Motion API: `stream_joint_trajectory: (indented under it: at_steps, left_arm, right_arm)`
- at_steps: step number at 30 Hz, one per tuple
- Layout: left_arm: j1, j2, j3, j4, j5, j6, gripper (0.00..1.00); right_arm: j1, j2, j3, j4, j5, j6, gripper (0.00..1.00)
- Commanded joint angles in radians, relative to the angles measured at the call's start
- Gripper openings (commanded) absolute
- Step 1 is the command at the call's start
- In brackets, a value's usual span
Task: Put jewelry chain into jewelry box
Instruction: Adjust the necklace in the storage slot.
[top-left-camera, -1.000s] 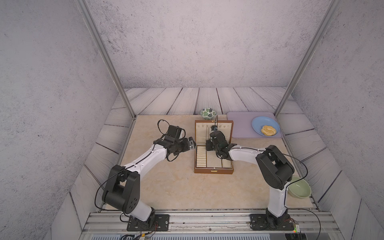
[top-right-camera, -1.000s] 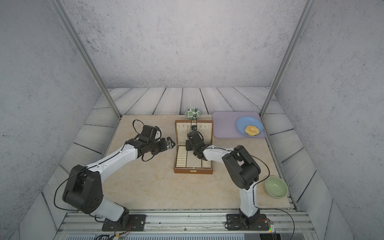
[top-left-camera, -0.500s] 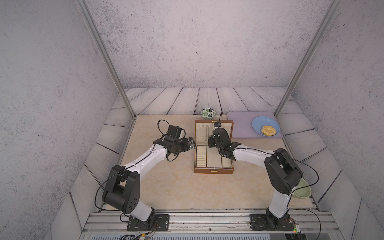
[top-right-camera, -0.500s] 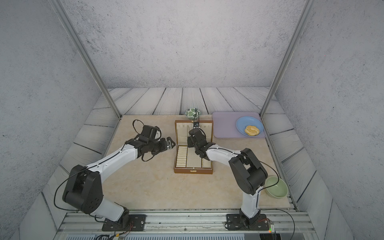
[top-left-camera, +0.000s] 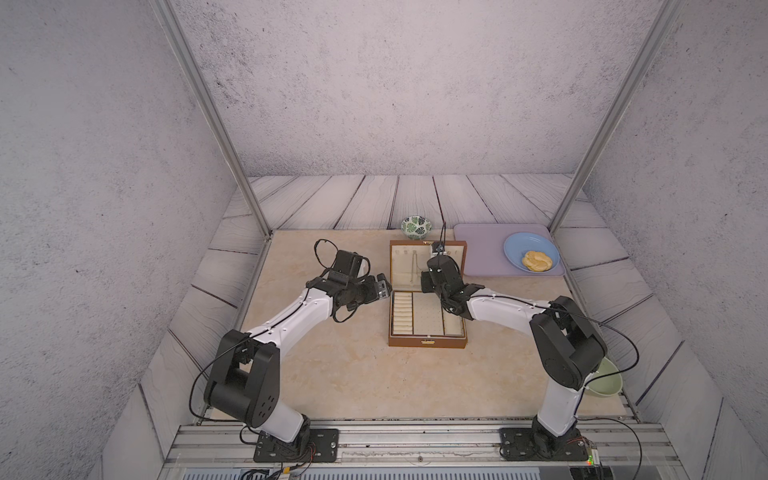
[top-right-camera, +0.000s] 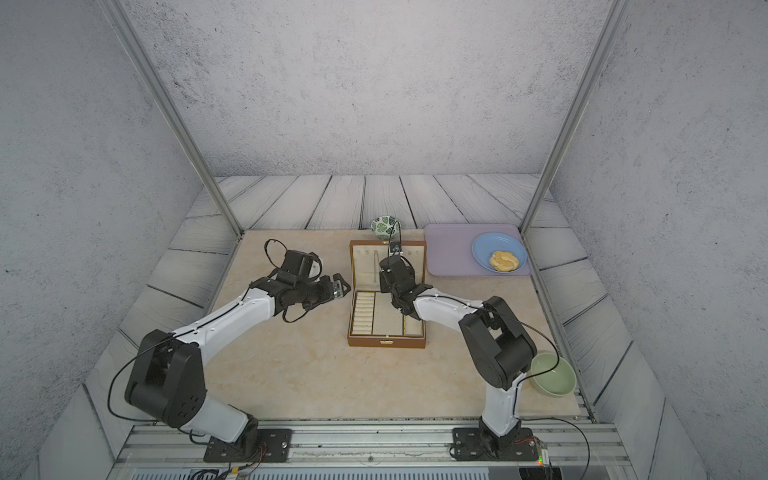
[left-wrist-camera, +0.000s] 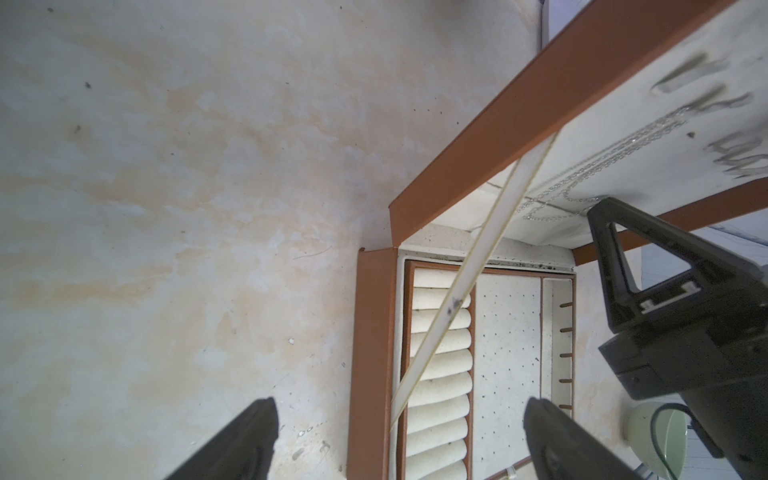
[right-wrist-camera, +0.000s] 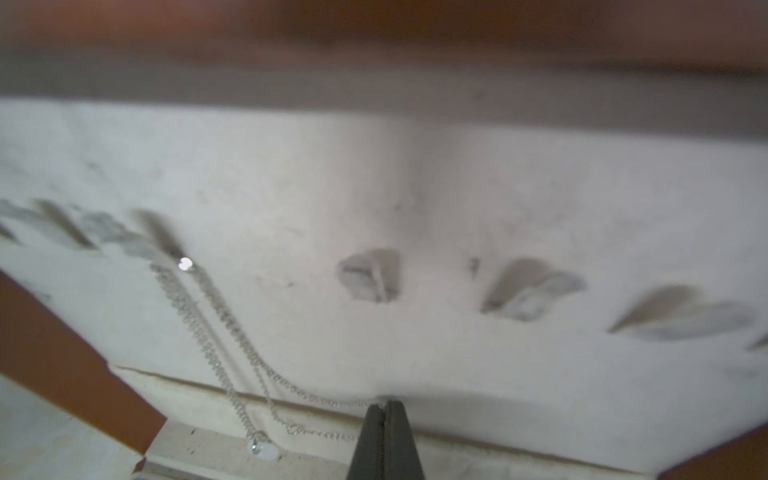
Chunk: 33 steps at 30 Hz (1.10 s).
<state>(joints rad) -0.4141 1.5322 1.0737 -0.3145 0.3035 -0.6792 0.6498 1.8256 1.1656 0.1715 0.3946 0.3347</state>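
Observation:
The brown jewelry box (top-left-camera: 428, 341) (top-right-camera: 386, 341) stands open mid-table, its cream-lined lid upright at the back. The thin jewelry chain (top-left-camera: 413, 268) (right-wrist-camera: 232, 328) (left-wrist-camera: 602, 166) hangs from a hook in the lid and trails down to the hinge. My right gripper (top-left-camera: 428, 280) (top-right-camera: 384, 282) (right-wrist-camera: 383, 409) (left-wrist-camera: 600, 210) reaches into the box against the lid's lower lining, shut on a loop of the chain. My left gripper (top-left-camera: 384, 286) (top-right-camera: 340, 286) (left-wrist-camera: 399, 415) stands open just left of the box's left wall, holding nothing.
A leaf-patterned bowl (top-left-camera: 417, 227) sits right behind the lid. A lilac tray (top-left-camera: 478, 249) at the back right carries a blue plate (top-left-camera: 515, 249) with a pastry. A green bowl (top-left-camera: 604, 376) lies by the right arm's base. A cream ribbon stay (left-wrist-camera: 478, 270) links lid and box.
My right arm's elbow has swung outward to the right and its gripper has edged slightly toward the lid. The left arm has not moved.

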Motion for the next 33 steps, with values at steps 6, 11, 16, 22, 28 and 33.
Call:
stream_joint_trajectory:
  at_steps: [6,11,16,22,28,33]
  left_arm:
    - [0.011,-0.013,-0.003,-0.005,0.006,-0.001,0.98]
    - [0.011,-0.012,-0.003,-0.002,0.009,-0.004,0.98]
    - [0.011,-0.012,-0.005,-0.003,0.010,-0.005,0.98]
    - [0.012,-0.011,-0.003,-0.003,0.012,-0.005,0.98]
    - [0.012,-0.008,-0.005,-0.001,0.014,-0.006,0.98]
    - [0.012,-0.006,-0.005,0.002,0.017,-0.006,0.98]
  right_arm:
    - [-0.016,-0.049,0.000,-0.013,0.051,-0.047,0.00]
    - [-0.018,-0.054,0.008,-0.008,0.061,-0.063,0.00]
    - [-0.018,-0.051,0.018,-0.007,0.066,-0.076,0.00]
    - [-0.020,-0.071,0.009,0.003,0.103,-0.108,0.00]
    - [-0.023,-0.077,0.012,0.004,0.123,-0.137,0.00]
    - [-0.024,-0.072,0.014,0.007,0.123,-0.148,0.00]
